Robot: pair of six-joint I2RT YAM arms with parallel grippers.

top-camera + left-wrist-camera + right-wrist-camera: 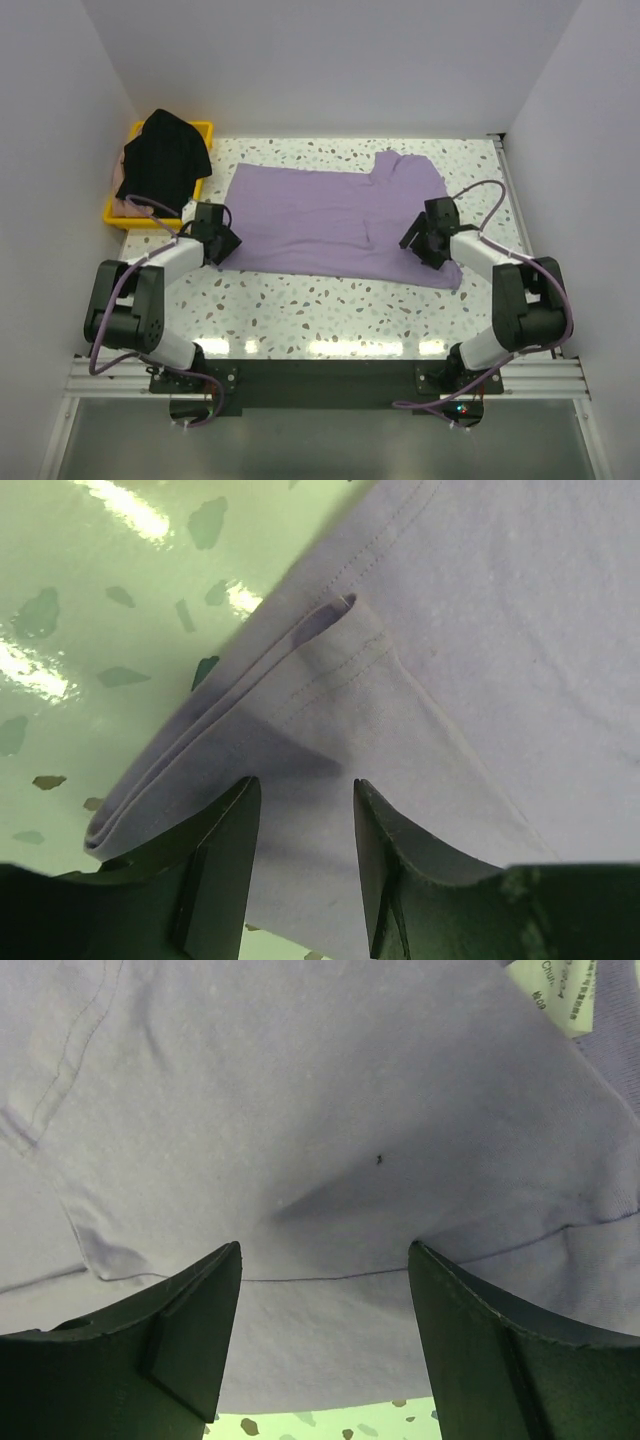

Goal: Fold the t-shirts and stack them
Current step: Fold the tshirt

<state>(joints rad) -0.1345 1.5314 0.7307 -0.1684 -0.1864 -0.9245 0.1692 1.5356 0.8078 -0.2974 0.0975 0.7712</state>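
at upper left of the overhead view, the black t-shirt [165, 155] lies draped over the yellow tray [203, 127], with a pale pink t-shirt [124, 205] showing beneath it. the left hand [222, 245], fingers partly apart and gripping nothing, sits at the doubled hem corner on the left edge of the lavender t-shirt [320, 215], which is spread flat mid-frame on the worktop [300, 315]. at right, the right hand [422, 240] stands wide over the shirt's right end, its white label [565, 995] at the wrist view's upper right. a clean fold likely needs both hands to pinch every layer at the edge, then lift and carry evenly together.
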